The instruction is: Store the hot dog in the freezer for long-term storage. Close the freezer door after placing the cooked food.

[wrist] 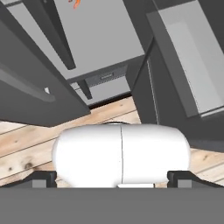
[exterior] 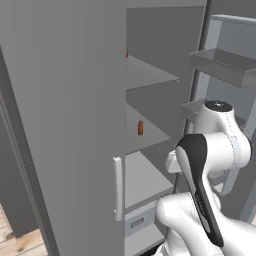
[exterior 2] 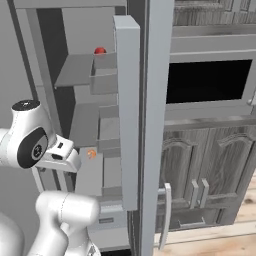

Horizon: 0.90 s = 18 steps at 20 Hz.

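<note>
The hot dog [exterior: 140,128] lies on the middle shelf of the open freezer [exterior: 150,75]. It shows as a small reddish-brown stick in the left base view. The freezer door [exterior: 220,65] stands wide open to the right, its grey bins facing inward. In the right base view this door [exterior 2: 156,125] is edge-on. My gripper [wrist: 114,181] is open and empty, its fingertips [wrist: 43,178] far apart. It hangs outside the compartment, below and in front of the hot dog's shelf, looking down at the floor.
A round red item [exterior 2: 100,50] sits on the upper shelf. The plain grey door [exterior: 65,125] with its bar handle [exterior: 117,187] is shut at the left. A low drawer [wrist: 105,78] sits under the shelves. The black-windowed oven [exterior 2: 210,80] and wooden cabinets [exterior 2: 200,175] are to the right.
</note>
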Tool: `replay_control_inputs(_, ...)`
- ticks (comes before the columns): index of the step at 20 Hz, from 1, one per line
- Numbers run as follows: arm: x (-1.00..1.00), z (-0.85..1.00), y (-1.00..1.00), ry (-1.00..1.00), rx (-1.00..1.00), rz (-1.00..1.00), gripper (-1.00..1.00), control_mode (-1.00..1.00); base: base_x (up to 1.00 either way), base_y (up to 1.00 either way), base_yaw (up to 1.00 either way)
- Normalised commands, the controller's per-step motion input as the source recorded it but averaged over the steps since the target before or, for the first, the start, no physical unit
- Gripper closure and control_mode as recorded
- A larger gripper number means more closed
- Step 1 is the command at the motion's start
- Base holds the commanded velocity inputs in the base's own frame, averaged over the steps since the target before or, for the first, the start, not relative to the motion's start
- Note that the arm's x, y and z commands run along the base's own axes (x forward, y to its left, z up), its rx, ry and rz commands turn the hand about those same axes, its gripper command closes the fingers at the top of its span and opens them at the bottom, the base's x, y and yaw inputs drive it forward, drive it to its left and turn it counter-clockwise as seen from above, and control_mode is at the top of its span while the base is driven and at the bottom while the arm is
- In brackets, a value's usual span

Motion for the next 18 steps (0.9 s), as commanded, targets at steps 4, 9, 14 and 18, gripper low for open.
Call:
replay_control_inputs(4, 0.0, 0.0, 0.0, 0.0, 0.0, 0.0, -1.0, 1.0, -0.41, -0.11, 0.0)
replay_control_inputs(9, 0.0, 0.0, 0.0, 0.0, 0.0, 0.0, -1.0, 1.0, -0.39, -0.06, 0.0)
replay_control_inputs(14, 0.0, 0.0, 0.0, 0.0, 0.0, 0.0, -1.0, 1.0, -0.27, -0.04, 0.0)
replay_control_inputs(18, 0.0, 0.0, 0.0, 0.0, 0.0, 0.0, -1.0, 1.0, -0.29, -0.21, 0.02)
